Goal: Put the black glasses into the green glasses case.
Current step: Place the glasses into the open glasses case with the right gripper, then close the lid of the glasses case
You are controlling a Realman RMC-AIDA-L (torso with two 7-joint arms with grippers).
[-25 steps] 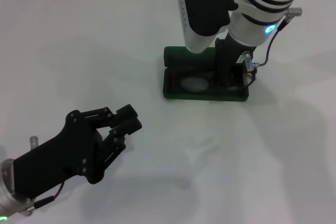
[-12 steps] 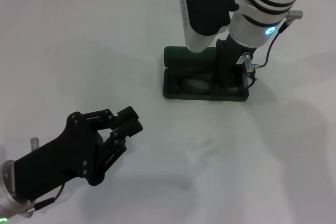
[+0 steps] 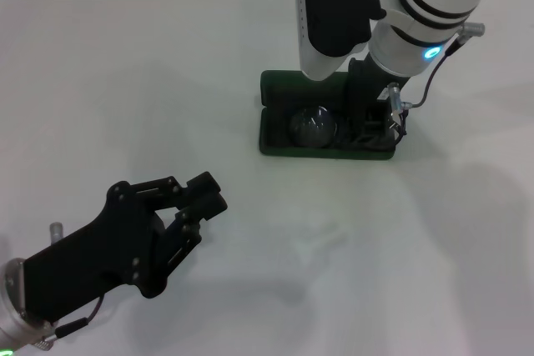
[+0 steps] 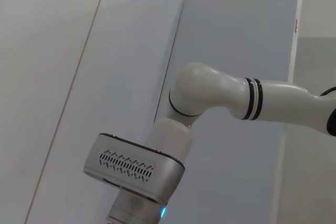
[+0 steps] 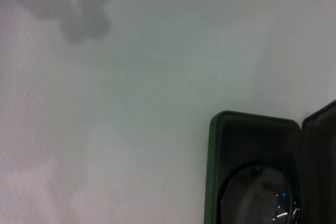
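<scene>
The green glasses case [image 3: 271,135] lies open on the white table, right of centre in the head view, its lid [image 3: 279,87] on the far side. The black glasses [image 3: 314,127] rest inside it, with one round lens showing and the other end hidden behind my right arm. My right gripper [image 3: 367,121] reaches down into the right half of the case, over the glasses. The right wrist view shows the case [image 5: 214,171], its raised lid [image 5: 320,166] and a lens of the glasses [image 5: 260,200]. My left gripper [image 3: 207,192] hovers slightly open and empty at the near left.
The white table [image 3: 125,81] is bare around the case. A wall seam runs along the far edge. The left wrist view shows only my right arm [image 4: 210,98] against a grey wall.
The right arm has shifted slightly right. The visible lens has turned from a pale flat patch into a dark rounded shape in the case. The left gripper has barely moved.
</scene>
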